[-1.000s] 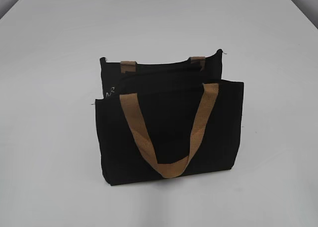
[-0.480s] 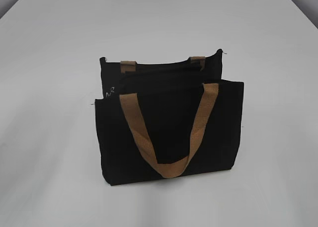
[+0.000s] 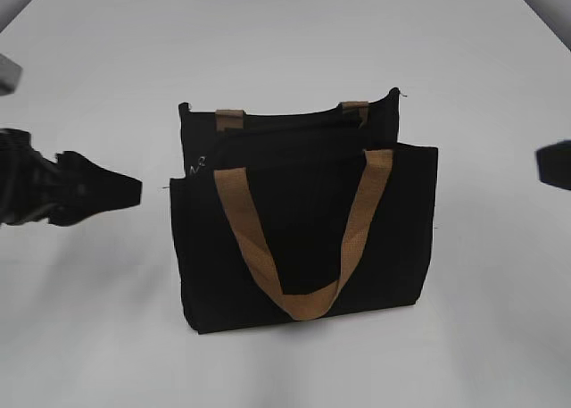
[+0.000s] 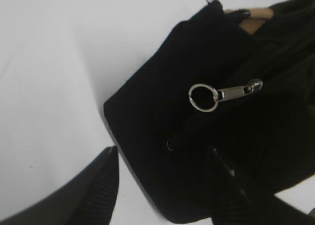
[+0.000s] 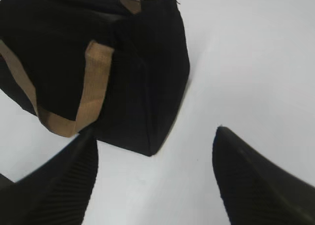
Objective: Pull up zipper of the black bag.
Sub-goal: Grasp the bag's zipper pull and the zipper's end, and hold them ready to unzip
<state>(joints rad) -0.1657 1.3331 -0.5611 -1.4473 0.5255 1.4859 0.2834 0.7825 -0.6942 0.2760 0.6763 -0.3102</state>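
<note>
The zipper (image 4: 231,92) pull sits at the black bag's (image 3: 303,238) left end on the desk (image 3: 285,33), and your left fingers (image 4: 162,185) and right fingers (image 5: 152,180) just showed up, spread wide, holding nothing, so grabbing's next.

Bare white desk (image 3: 285,33) all round the black bag (image 3: 303,247); nothing else stands on it. Left gripper (image 3: 134,191) just beside bag's left end, apart, fingers (image 4: 98,185) spread. Ring pull of zipper (image 4: 203,97) lies exposed on that end. Right gripper (image 3: 540,162) well apart, open desk between.
</note>
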